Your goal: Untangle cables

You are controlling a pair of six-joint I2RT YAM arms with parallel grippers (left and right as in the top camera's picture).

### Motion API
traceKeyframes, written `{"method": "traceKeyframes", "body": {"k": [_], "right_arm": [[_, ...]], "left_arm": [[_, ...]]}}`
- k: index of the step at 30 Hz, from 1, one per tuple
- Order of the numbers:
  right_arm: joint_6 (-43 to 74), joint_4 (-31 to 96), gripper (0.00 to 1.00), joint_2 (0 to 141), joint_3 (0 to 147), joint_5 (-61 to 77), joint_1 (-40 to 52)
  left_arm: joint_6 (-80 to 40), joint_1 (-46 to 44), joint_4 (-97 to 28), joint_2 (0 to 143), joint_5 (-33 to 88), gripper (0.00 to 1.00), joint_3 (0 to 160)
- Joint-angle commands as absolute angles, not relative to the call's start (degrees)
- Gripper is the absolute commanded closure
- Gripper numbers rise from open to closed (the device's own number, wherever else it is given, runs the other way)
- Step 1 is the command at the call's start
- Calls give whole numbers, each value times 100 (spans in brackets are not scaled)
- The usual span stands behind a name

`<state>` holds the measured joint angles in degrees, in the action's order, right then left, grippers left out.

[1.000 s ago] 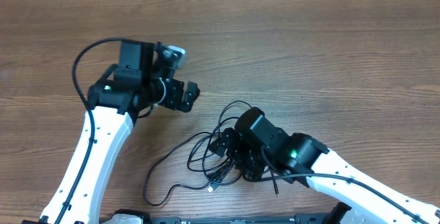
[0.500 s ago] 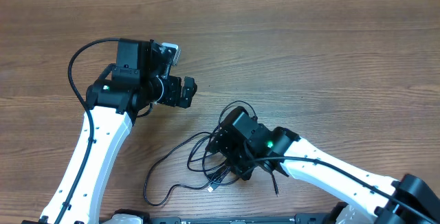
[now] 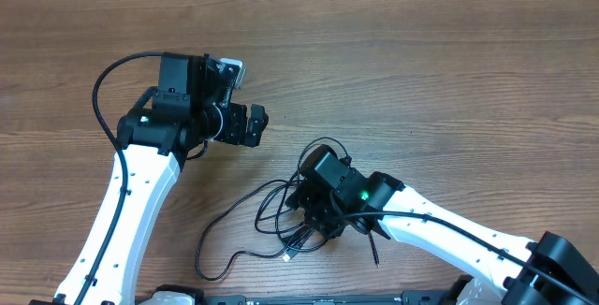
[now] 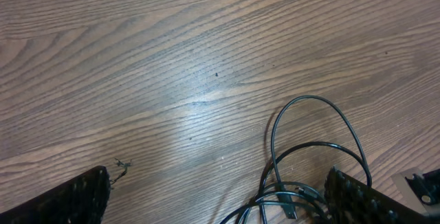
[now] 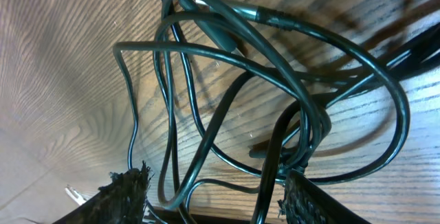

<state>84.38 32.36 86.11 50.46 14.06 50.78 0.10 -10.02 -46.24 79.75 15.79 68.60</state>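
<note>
Nearest the robot's base, the cables [image 3: 281, 213] are seen lying on the wooden table [image 3: 440, 71] in one knotted heap, with a single loose tail looped out to the left and a small plug end [image 3: 291, 254] at the near side of the heap. The right gripper [image 5: 216, 200] is lowered straight onto this heap. Its fingers [image 5: 127, 189] are spread partway, several crossed strands are straddled between them, and no strand can be seen to be pinched. Farther off, the left gripper [image 4: 220, 207] is held above bare wood just beyond the heap, spread to its widest and with nothing in it, only the outermost loops being caught in its view. The untangling is judged to be barely begun: no cord has been drawn free, and every crossing is left to be undone
</note>
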Motion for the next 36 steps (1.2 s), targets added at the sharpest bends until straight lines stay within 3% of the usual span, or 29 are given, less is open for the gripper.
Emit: {"method": "traceKeyframes", "body": {"k": [1, 9, 14, 15, 17, 18, 26, 36], "right_arm": [[8466, 3181, 38, 8630, 5105, 1245, 5111], [8466, 3127, 39, 8873, 5105, 1162, 5179], [8464, 3124, 59, 8971, 5105, 1160, 5181], [8462, 3129, 67, 8971, 5105, 1155, 5181], [8394, 3133, 94, 8971, 5105, 1146, 5179], [8396, 3133, 96, 8971, 5105, 1157, 5179], [7533, 3190, 96, 8718, 5245, 1160, 4982], [5918, 4327, 96, 7275, 6508, 805, 3927]], "left_arm": [[-40, -1004, -4606, 7940, 1542, 1, 6849], [-40, -1004, -4606, 7940, 1542, 1, 6849], [-40, -1004, -4606, 7940, 1542, 0, 6849], [-40, -1004, -4606, 7940, 1542, 0, 6849], [-40, -1004, -4606, 7940, 1542, 0, 6849], [-40, -1004, -4606, 7940, 1542, 0, 6849], [-40, -1004, -4606, 7940, 1542, 0, 6849], [-40, -1004, -4606, 7940, 1542, 0, 6849]]}}
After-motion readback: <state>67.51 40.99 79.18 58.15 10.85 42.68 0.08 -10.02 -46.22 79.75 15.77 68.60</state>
